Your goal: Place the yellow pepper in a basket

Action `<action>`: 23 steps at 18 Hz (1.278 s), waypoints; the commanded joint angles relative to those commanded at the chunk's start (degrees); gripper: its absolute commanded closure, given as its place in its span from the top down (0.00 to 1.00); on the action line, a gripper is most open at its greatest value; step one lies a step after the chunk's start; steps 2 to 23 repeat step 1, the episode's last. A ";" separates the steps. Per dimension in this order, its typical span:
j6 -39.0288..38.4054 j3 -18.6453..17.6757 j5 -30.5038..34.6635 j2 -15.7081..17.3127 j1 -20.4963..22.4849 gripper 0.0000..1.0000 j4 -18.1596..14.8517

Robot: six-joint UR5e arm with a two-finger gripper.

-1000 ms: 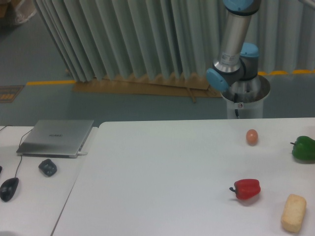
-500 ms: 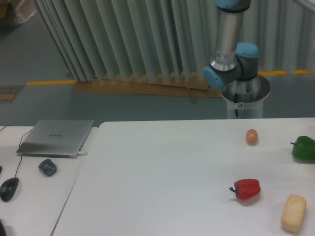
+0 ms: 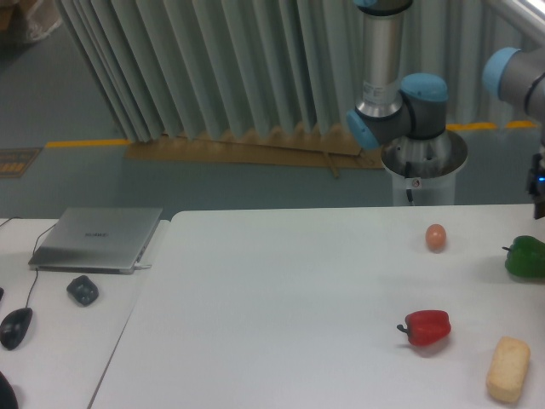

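The yellow pepper is out of view, and no basket shows anywhere in the camera view. My arm rises from its grey pedestal [image 3: 423,166] behind the table. A blue-capped wrist joint [image 3: 509,75] comes in at the upper right. Below it, a dark piece of the gripper [image 3: 539,189] with a small blue light shows at the right edge, hanging above the green pepper [image 3: 527,256]. Its fingers are cut off by the frame edge, so whether it is open or shut does not show.
On the white table [image 3: 281,315] lie a red pepper [image 3: 428,327], a brown egg [image 3: 436,237] and a tan bread-like block [image 3: 508,368]. On the left desk sit a closed laptop [image 3: 96,239], a small dark object [image 3: 83,290] and a mouse [image 3: 15,327].
The arm's upright link has swung a little left. The wrist joint and the dark gripper piece have come into view at the right edge. Nothing on the table moved.
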 joint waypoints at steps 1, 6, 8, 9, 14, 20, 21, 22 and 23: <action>0.00 0.00 0.00 0.00 0.00 1.00 -0.09; 0.00 0.00 0.00 0.00 0.00 1.00 -0.09; 0.00 0.00 0.00 0.00 0.00 1.00 -0.09; 0.00 0.00 0.00 0.00 0.00 1.00 -0.09; 0.00 0.00 0.00 0.00 0.00 1.00 -0.09; 0.00 0.00 0.00 0.00 0.00 1.00 -0.09; 0.00 0.00 0.00 0.00 0.00 1.00 -0.09; 0.00 0.00 0.00 0.00 0.00 1.00 -0.09; 0.00 0.00 0.00 0.00 0.00 1.00 -0.09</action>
